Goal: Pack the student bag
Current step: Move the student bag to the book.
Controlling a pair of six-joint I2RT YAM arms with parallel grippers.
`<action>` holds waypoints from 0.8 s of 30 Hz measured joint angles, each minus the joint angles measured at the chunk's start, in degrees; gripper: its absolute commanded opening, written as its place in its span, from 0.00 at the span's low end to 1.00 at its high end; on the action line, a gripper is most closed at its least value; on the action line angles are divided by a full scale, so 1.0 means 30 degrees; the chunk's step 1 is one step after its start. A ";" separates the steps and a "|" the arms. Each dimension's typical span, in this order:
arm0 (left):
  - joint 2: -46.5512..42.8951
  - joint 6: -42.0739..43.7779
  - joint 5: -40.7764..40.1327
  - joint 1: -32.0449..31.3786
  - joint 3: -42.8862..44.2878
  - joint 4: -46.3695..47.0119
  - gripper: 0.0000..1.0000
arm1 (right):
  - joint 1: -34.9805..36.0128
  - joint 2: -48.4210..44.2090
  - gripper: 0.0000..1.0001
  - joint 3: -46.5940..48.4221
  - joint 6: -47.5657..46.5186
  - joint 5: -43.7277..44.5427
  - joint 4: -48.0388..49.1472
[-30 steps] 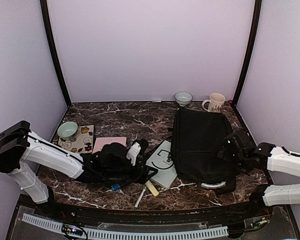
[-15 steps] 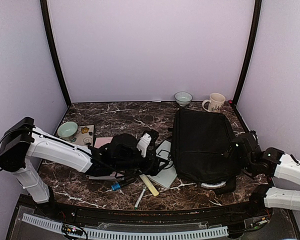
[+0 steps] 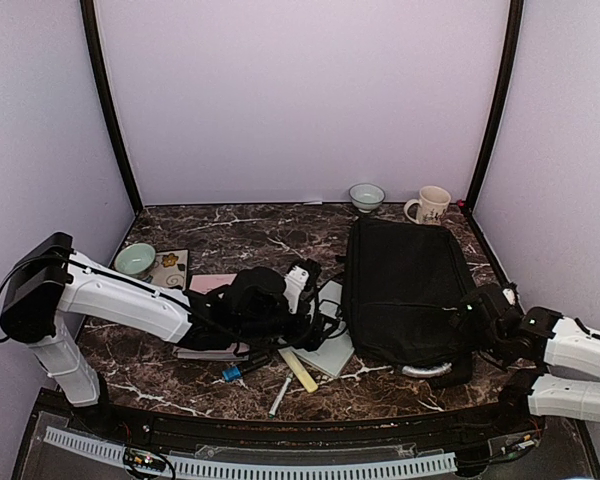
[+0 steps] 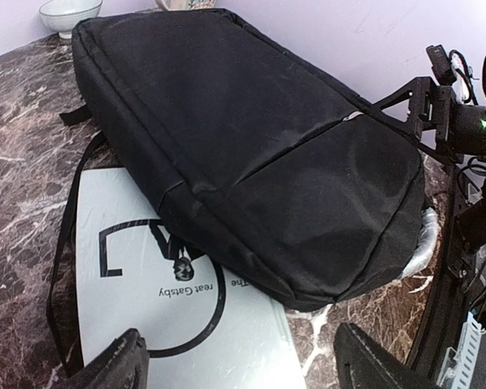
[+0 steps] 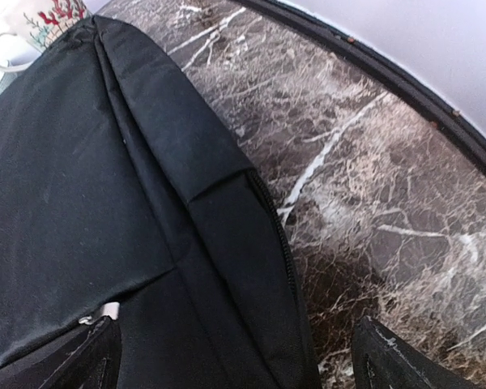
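Top external view: risking a snag on the loose strap (image 4: 65,243), or dragging the white book (image 3: 335,350) wedged under the student bag (image 3: 405,280) lying flat right of centre. Hovering low over that book with left gripper (image 4: 239,365) wide and empty; flanking the bag's near right edge with right gripper (image 5: 243,356) likewise wide, holding nothing.

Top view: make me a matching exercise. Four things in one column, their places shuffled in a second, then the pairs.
Things
1. bag
2. mug
3. white book
4. green bowl

Places
A. partly under the bag
B. far right corner of the table
C. left edge of the table
D. lying flat, right of centre

Pairs: 1-D, 2-B, 3-A, 4-C
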 measured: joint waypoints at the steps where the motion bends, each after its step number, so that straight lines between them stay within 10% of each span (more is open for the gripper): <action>1: 0.0051 -0.0036 -0.0197 0.0000 0.0000 -0.0153 0.83 | 0.0000 0.0066 0.99 -0.0211 0.0000 -0.0182 0.0233; 15: 0.1151 -0.0452 -0.1625 0.0000 0.0000 -0.1151 0.84 | -0.0015 0.1333 0.97 -0.1392 -0.0568 -0.2739 0.3155; 24: 0.2025 -0.0510 -0.1464 0.0000 0.0007 -0.1129 0.83 | -0.0066 0.0095 0.56 -0.2747 -0.1530 -0.4874 0.5085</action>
